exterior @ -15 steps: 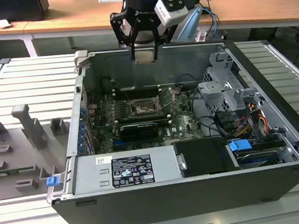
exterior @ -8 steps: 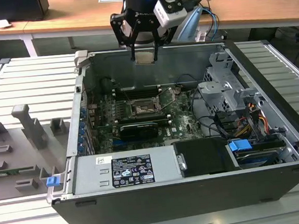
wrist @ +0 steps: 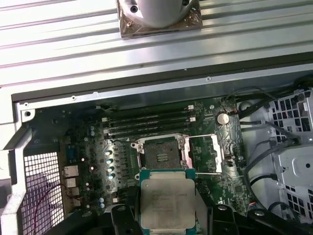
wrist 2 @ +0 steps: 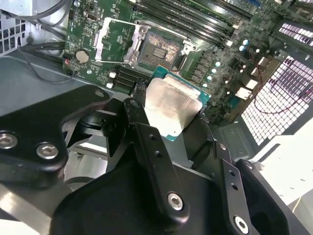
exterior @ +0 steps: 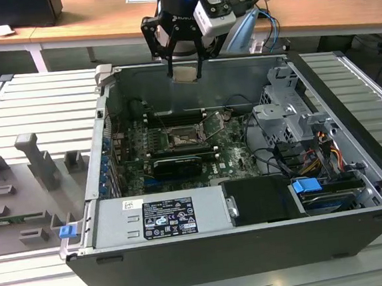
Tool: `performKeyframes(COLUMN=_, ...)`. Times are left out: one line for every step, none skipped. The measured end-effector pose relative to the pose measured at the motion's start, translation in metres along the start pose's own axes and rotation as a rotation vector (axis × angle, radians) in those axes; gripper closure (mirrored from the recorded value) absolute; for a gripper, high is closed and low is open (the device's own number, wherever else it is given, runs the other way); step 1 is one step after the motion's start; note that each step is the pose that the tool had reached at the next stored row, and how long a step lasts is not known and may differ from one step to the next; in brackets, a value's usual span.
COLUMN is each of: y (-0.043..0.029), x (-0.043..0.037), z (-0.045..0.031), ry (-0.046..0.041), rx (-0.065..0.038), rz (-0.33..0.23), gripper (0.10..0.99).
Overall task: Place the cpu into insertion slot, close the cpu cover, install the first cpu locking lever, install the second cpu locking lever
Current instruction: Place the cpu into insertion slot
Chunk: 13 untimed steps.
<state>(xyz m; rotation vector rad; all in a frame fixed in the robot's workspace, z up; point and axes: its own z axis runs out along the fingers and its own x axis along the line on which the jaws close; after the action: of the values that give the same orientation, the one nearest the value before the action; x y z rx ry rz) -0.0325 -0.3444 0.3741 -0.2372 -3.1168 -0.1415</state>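
Robot arm carries the chip over an open computer: the gripper (exterior: 185,72) hangs at 12 o'clock in the exterior view, above the far wall of the computer case (exterior: 253,244). Its jaws are closed on two opposite edges of the cpu (exterior: 185,74). The chip is held flat and clear of everything below.

The insertion slot (exterior: 180,138) lies toward 6 o'clock from the gripper, near the middle of the green motherboard (exterior: 133,155) and well apart from the chip. A long black card (exterior: 174,166) sits at 6 o'clock of the slot. A blue tab (exterior: 307,188) shows toward 4 o'clock.

The case stands on a ribbed grey tabletop (exterior: 34,110). Grey blocks (exterior: 39,168) rest on the tabletop at 9 o'clock of the case.

In the first wrist view the cpu (wrist: 166,203) shows its pale metal top between the black fingers (wrist: 123,218), with the gripper (wrist: 166,218) centred on it. Beyond it the insertion slot (wrist: 159,152) stands open, its dark contact field bare inside the metal rim. The cpu cover (wrist: 218,155) is swung open and lies just beside the slot. Long memory slots (wrist: 146,122) run along the slot's other side.

In the second wrist view the cpu (wrist 2: 171,105) has a green edge under its metal lid, and the insertion slot (wrist 2: 159,49) lies past it on the board.
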Motion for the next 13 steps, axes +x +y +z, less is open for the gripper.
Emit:
performKeyframes(y=-0.0001, x=0.0000, z=0.0012, ry=-0.0002, rx=0.000, rz=0.001, gripper=0.545)
performKeyframes(y=-0.0002, x=0.0000, z=0.0020, ry=-0.0002, rx=0.000, rz=0.002, gripper=0.545)
performKeyframes(y=-0.0002, x=-0.0001, z=0.0028, ry=-0.0003, rx=0.000, rz=0.002, gripper=0.545)
performKeyframes(y=-0.0003, x=-0.0001, z=0.0035, ry=-0.0005, rx=0.000, rz=0.005, gripper=0.545)
performKeyframes(y=-0.0004, x=-0.0001, z=0.0039, ry=-0.0012, rx=0.000, rz=0.013, gripper=0.545)
performKeyframes(y=-0.0004, x=-0.0001, z=0.0041, ry=-0.0017, rx=0.000, rz=0.020, gripper=0.545)
performKeyframes(y=-0.0004, x=-0.0001, z=0.0043, ry=-0.0025, rx=0.000, rz=0.028, gripper=0.545)
performKeyframes(y=-0.0004, x=-0.0001, z=0.0044, ry=-0.0031, rx=-0.001, rz=0.034, gripper=0.545)
performKeyframes(y=-0.0004, x=-0.0001, z=0.0045, ry=-0.0036, rx=-0.001, rz=0.040, gripper=0.545)
performKeyframes(y=-0.0004, x=-0.0001, z=0.0045, ry=-0.0040, rx=-0.001, rz=0.044, gripper=0.545)
performKeyframes(y=-0.0004, x=-0.0001, z=0.0045, ry=-0.0044, rx=-0.001, rz=0.048, gripper=0.545)
performKeyframes(y=-0.0004, x=-0.0001, z=0.0046, ry=-0.0051, rx=-0.001, rz=0.056, gripper=0.545)
performKeyframes(y=-0.0004, x=-0.0001, z=0.0046, ry=-0.0057, rx=-0.001, rz=0.063, gripper=0.545)
